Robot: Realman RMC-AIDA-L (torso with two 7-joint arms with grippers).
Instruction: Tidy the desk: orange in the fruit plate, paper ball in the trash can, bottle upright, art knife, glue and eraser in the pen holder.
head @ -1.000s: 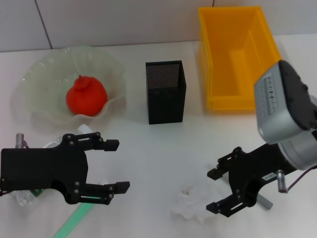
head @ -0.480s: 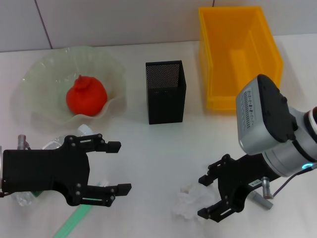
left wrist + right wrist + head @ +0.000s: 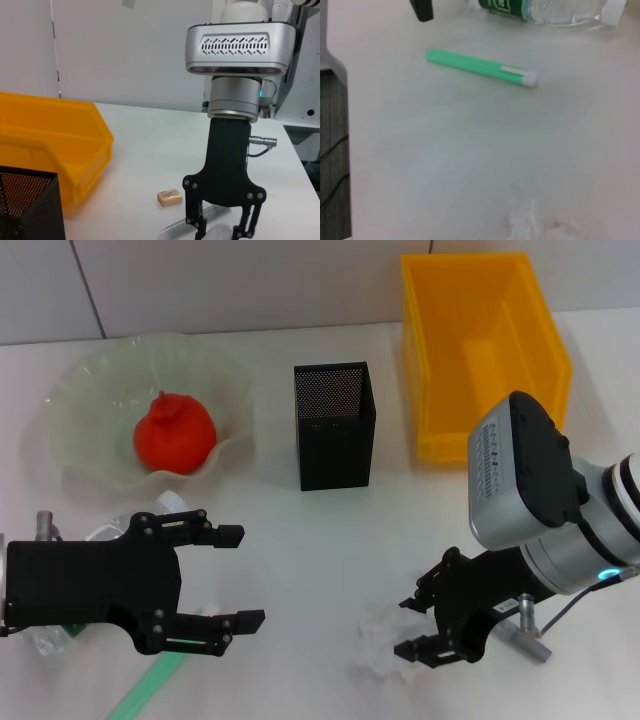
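White table (image 3: 300, 550) carries everything in the head view. The orange (image 3: 174, 434) already sits in the plate (image 3: 90, 390) at the far left corner, so that step looks done. The holder (image 3: 335, 425) stands mid-table near the far edge, and the yellow can (image 3: 480, 350) fills the far right corner, open side up to receive the paper. The right claw (image 3: 420, 625) hangs low near the front edge, jaws spread, right against the pale paper ball (image 3: 378, 655) and closing with it between them; that placement suggests a grasp under way. The left claw (image 3: 232, 577) hovers at the front left, wide open and empty, above the lying bottle (image 3: 45, 640) and a green stick (image 3: 150, 685).

In the left wrist view the right claw (image 3: 222, 227) points straight down, fingers apart, tips straddling a whitish lump on the table. The eraser (image 3: 169, 197) lies just beside it, with a pale tube (image 3: 210, 212) behind the fingers. The can (image 3: 60, 135) and holder (image 3: 25, 200) stand off to one side.

The right wrist view shows the paper ball (image 3: 535, 222) close below, the green stick (image 3: 480, 67) farther off, and the bottle (image 3: 545, 10) on its side, yet to be stood up.
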